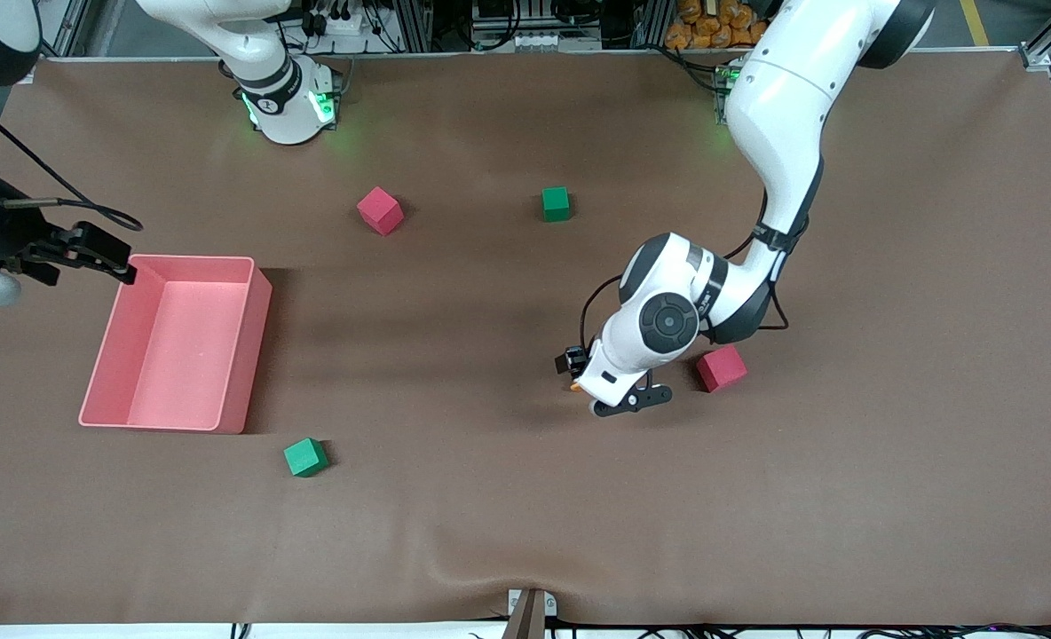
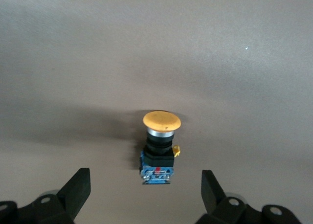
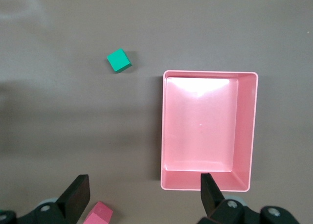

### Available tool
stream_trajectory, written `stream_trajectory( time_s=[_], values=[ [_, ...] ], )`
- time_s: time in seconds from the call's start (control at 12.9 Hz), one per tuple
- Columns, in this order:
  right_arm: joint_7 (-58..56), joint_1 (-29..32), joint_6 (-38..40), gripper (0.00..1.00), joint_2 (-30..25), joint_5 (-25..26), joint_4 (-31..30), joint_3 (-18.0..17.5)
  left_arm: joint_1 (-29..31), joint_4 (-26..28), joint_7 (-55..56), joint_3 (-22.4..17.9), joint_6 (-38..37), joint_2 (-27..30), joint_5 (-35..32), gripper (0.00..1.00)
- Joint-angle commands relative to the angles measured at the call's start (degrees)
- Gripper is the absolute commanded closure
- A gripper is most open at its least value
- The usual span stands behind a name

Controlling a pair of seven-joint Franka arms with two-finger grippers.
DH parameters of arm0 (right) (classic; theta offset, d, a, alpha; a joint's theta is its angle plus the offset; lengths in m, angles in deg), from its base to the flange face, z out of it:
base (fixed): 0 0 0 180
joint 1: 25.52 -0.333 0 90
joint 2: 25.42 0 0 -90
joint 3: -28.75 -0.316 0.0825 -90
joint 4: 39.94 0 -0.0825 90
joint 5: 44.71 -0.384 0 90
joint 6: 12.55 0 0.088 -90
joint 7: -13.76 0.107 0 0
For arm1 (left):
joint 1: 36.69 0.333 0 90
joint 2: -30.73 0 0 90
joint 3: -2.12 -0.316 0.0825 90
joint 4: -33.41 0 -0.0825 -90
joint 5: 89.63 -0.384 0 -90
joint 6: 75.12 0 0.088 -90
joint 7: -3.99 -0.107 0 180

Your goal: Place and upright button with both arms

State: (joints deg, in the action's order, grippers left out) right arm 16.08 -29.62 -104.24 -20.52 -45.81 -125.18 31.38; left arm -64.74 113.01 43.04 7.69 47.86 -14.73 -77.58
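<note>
The left gripper (image 2: 142,194) hovers over the button (image 2: 160,145) lying on the table (image 1: 490,497), jaws released, while the right gripper (image 3: 142,197) waits, jaws released, over the pink bin (image 3: 247,131).

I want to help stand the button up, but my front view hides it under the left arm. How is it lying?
Observer: The button lies on its side, with its orange cap pointing away from the left jaws.
Operator: Are they holding it?
Observer: No. They're open, one finger on either side, not touching it.
Operator: And the right jaws?
Observer: Open too, waiting by the tray corner.
</note>
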Motion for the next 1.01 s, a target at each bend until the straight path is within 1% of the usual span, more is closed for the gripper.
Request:
stream_trajectory(
  time_s=[0.0,0.08,0.31,0.47,0.54,0.62,0.7,0.78,0.85,0.93],
  values=[
    [-0.82,0.50,2.91,0.00,-1.38,1.01,-0.19,0.02,0.28,-3.93,-2.04,0.15,-0.36,-3.49,4.28,0.00],
    [-0.82,0.15,3.10,0.00,-1.38,1.01,-0.19,-0.16,0.28,-3.85,-3.08,0.15,-0.45,-3.93,5.86,0.00],
    [-0.82,-0.03,3.18,0.00,-1.29,1.01,-0.19,-0.25,0.28,-3.85,-4.23,0.15,-0.63,-4.37,7.28,0.01],
    [-0.82,0.06,4.41,0.00,-1.38,1.01,-0.27,-0.16,0.28,-3.76,-6.08,0.15,-1.33,-4.72,9.74,0.06],
    [-0.82,0.23,3.89,0.00,-1.29,1.53,-0.27,-0.07,0.28,-3.76,-6.17,0.15,-1.77,-5.07,9.83,0.08],
    [-0.91,-0.03,3.28,0.00,-1.12,3.97,-0.01,-0.25,0.19,-3.76,-6.26,0.15,-2.21,-5.42,9.75,0.09],
    [-0.91,-0.64,2.66,0.00,-1.37,5.39,-0.27,-0.42,0.19,-3.76,-6.69,0.15,-2.64,-5.43,9.66,0.09],
    [-0.91,-0.90,3.27,0.00,-2.25,5.23,-1.14,-0.42,0.19,-3.76,-6.79,-0.02,-3.35,-5.43,9.66,0.09],
    [-0.91,-0.65,3.10,0.00,-4.34,4.97,-3.68,-0.34,0.19,-3.76,-6.79,-0.11,-4.22,-5.43,9.57,0.11],
    [-1.00,-0.64,2.40,0.00,-7.06,3.92,-7.36,-0.25,0.10,-3.76,-6.79,-0.20,-4.75,-5.43,9.40,0.17]
  ],
)
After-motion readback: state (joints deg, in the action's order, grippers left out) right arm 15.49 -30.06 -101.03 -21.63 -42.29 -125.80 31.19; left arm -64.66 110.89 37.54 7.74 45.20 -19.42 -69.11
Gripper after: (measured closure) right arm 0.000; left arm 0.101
